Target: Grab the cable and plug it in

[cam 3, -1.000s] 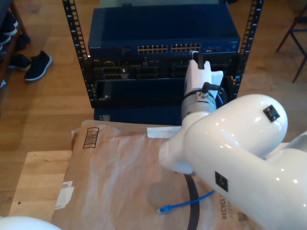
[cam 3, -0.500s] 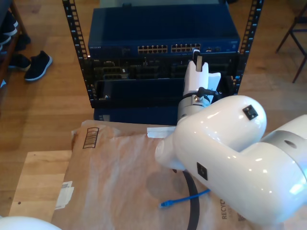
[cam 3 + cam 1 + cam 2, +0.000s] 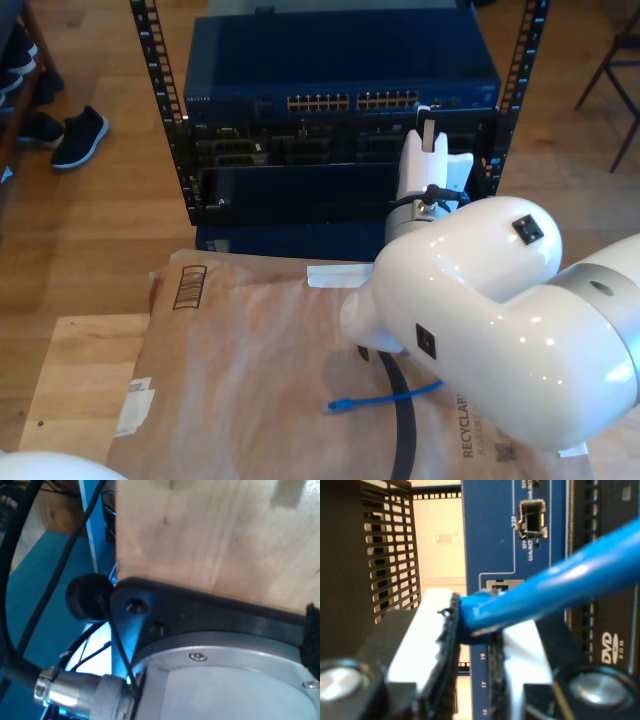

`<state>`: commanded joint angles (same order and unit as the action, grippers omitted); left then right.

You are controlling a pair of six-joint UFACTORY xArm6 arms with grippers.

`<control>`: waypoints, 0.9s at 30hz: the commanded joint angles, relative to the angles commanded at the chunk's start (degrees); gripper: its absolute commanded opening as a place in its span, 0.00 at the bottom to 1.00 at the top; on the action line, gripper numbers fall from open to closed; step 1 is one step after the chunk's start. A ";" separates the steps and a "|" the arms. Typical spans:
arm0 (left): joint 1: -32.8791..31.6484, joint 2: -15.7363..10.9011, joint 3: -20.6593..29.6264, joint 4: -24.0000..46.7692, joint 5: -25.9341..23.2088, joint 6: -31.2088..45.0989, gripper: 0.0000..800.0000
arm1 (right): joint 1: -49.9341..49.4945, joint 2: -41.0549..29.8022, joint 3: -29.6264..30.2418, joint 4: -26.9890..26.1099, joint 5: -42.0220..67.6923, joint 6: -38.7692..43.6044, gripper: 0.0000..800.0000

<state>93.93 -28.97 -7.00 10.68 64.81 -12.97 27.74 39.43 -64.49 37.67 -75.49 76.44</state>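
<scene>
Since the earlier frames, my second gripper [image 3: 428,118] was shifted toward the exterior view's right, along the front of the blue switch [image 3: 340,70], and the loose plug [image 3: 338,405] on the brown paper [image 3: 240,370] was moved a little toward the exterior view's left. At the exterior view's left, bare wooden floor [image 3: 90,210] was seen beside the rack rail [image 3: 160,100]. Little open room was left between the gripper and the switch face. In the second wrist view, the jaws were seen pressed together on the cable [image 3: 540,592], with the switch ports close behind it. Of my first gripper, the jaws could not be judged.
</scene>
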 joint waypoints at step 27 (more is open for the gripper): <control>0.00 0.00 0.00 0.00 0.00 0.00 1.00 | -1.49 1.67 -1.76 -3.52 -0.53 0.00 0.00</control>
<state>93.93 -28.97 -7.00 10.68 64.81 -12.97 26.24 41.10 -66.25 34.15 -76.02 76.44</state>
